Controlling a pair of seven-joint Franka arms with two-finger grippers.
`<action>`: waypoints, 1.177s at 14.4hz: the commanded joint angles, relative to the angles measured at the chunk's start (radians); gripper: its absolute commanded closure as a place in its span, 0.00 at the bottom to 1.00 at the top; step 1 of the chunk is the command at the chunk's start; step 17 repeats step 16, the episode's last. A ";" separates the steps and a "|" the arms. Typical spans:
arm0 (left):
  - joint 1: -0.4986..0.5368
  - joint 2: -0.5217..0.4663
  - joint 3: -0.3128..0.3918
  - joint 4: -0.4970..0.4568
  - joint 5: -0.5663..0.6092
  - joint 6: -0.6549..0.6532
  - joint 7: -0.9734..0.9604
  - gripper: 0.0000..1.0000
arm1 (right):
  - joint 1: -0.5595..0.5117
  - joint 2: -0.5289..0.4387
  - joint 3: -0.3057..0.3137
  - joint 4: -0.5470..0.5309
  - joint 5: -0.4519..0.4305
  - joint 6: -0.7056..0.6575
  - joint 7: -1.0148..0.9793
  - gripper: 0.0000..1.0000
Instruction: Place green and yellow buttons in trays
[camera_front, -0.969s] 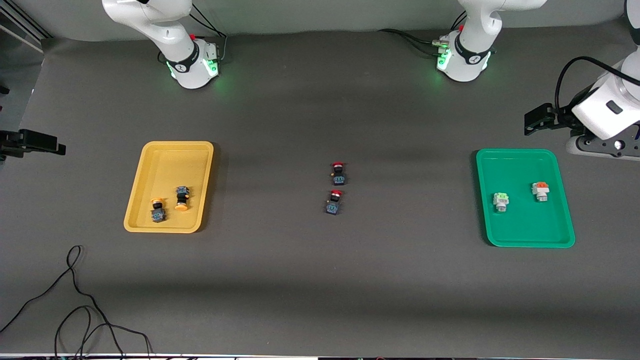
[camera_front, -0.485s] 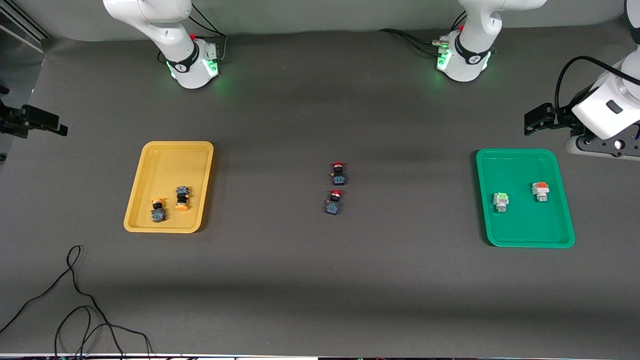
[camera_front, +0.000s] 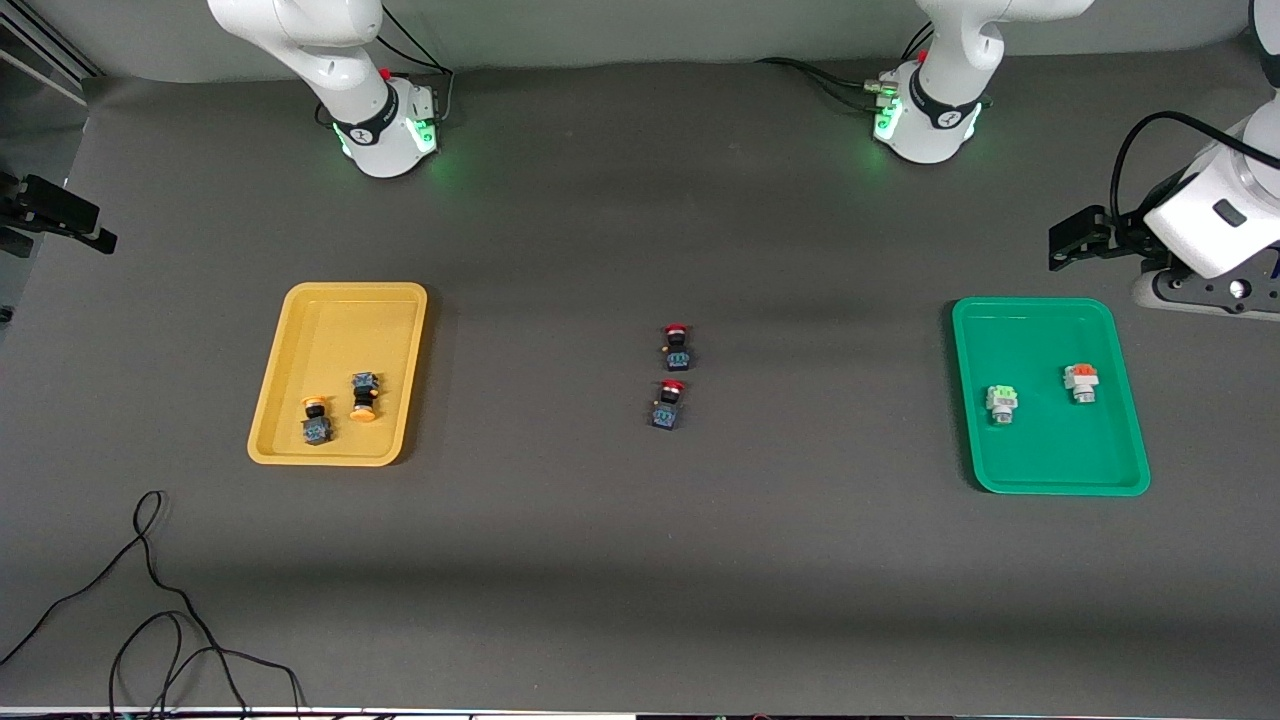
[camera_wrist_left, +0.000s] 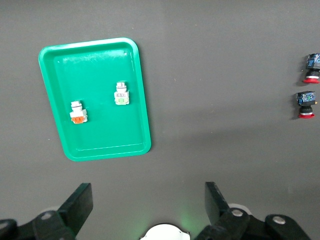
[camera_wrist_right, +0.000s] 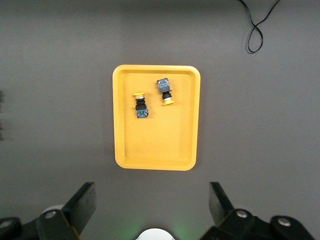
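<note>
My left gripper (camera_wrist_left: 145, 210) hangs high over the table beside the green tray (camera_wrist_left: 60, 125), its black fingers (camera_wrist_left: 77, 205) spread wide and holding nothing; my right gripper (camera_wrist_right: 152, 207) hangs the same way by the yellow tray (camera_wrist_right: 125, 145), jaws wide and empty. No writing can be read on anything here. The green tray, smooth shallow plastic with rounded corners, lies toward my left arm's end of the table and holds two white-grey buttons apart from each other: one with a light-green block (camera_wrist_left: 121, 93), one with an orange block (camera_wrist_left: 77, 112). The yellow tray, the same shape, lies toward my right arm's end and holds two yellow-capped buttons (camera_wrist_right: 141, 104) with black-blue bodies, lying just beside each other. Between the trays, on the matte dark grey table (camera_front: 640, 560), sit two red-capped buttons (camera_front: 676, 346), one nearer the front camera than the other. A thin black cable (camera_front: 150, 600) loops nearer the front camera than the yellow tray.
</note>
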 joint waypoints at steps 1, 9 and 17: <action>-0.012 0.002 0.006 0.018 0.013 0.000 0.004 0.00 | -0.019 -0.027 0.017 -0.037 -0.012 0.025 0.017 0.00; -0.020 0.003 0.005 0.016 0.013 0.000 0.003 0.00 | -0.010 -0.015 0.017 -0.035 -0.014 0.004 0.007 0.00; -0.018 0.006 0.005 0.016 0.013 0.003 0.003 0.00 | -0.006 -0.012 0.017 -0.031 -0.015 0.005 0.010 0.00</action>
